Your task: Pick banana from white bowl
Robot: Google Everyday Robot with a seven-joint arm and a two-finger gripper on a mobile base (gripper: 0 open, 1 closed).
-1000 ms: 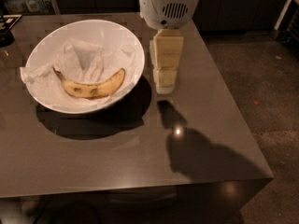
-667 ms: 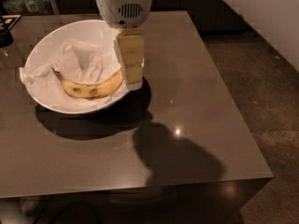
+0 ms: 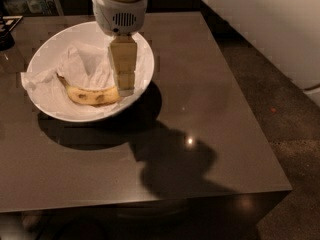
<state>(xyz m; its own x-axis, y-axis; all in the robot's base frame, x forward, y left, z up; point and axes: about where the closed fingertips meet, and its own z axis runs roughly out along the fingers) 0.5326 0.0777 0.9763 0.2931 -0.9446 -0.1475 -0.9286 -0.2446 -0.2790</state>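
A curved yellow banana with brown spots lies in the large white bowl on crumpled white paper towel. The bowl stands at the back left of the dark table. My gripper hangs from the white wrist housing over the right half of the bowl. Its cream fingers point down, and their tips cover the banana's right end. The banana's dark stem points to the left.
The table's right edge borders a speckled floor. A white arm or body part fills the upper right. Dark items sit at the table's far left corner. The gripper's shadow falls on the table front.
My gripper has moved left, from beside the bowl's right rim to over the bowl's right half, at the banana's right end. The banana and bowl have not moved.
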